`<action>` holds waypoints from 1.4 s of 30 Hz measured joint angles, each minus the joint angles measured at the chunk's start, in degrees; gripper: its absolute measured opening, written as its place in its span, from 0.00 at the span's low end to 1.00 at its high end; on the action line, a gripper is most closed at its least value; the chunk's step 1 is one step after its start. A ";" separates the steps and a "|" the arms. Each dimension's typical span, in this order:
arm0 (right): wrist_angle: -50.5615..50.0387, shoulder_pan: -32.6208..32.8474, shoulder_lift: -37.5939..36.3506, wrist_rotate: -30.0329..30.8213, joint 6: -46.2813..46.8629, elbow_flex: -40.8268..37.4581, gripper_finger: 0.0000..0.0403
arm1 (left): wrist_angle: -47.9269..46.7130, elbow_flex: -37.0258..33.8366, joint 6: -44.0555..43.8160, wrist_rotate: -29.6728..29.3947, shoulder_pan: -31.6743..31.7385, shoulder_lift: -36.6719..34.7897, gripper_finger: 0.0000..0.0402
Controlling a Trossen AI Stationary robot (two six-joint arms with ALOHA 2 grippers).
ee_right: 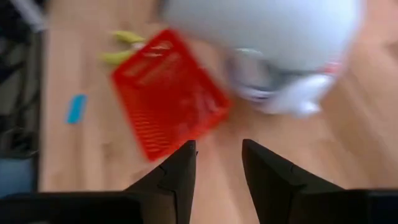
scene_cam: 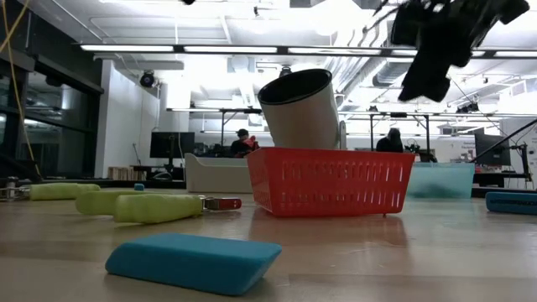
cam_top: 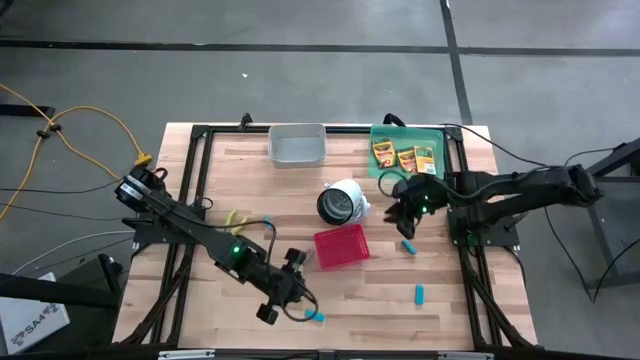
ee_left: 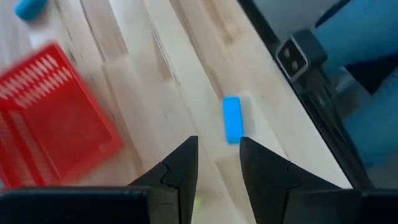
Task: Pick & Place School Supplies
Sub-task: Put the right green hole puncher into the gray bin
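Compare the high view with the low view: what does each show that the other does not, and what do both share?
Only the high view shows the three crayon boxes in the green tray, the grey bin, and the left gripper near the table's front edge, jaws apart, beside a light-blue block.

Only the low view shows the room behind the table, with people seated at desks.

Both show the red basket, the tipped white cylinder, the yellow-green-handled tools, and the right gripper, empty.

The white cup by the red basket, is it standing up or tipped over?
Tipped. The white cup leans on its side, its dark opening facing sideways in the high view and angled upward behind the red basket in the low view.
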 joint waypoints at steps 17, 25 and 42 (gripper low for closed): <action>17.93 20.39 0.04 7.28 2.69 0.00 0.30 | -18.03 -0.01 -36.12 -6.87 1.70 0.00 0.28; 18.78 25.75 0.04 11.38 3.28 0.00 0.30 | -19.91 -0.45 -46.04 -8.63 4.00 0.48 0.28; 18.89 31.33 0.37 13.59 4.50 0.00 0.30 | -20.22 -0.58 -43.05 -5.46 4.52 9.20 0.38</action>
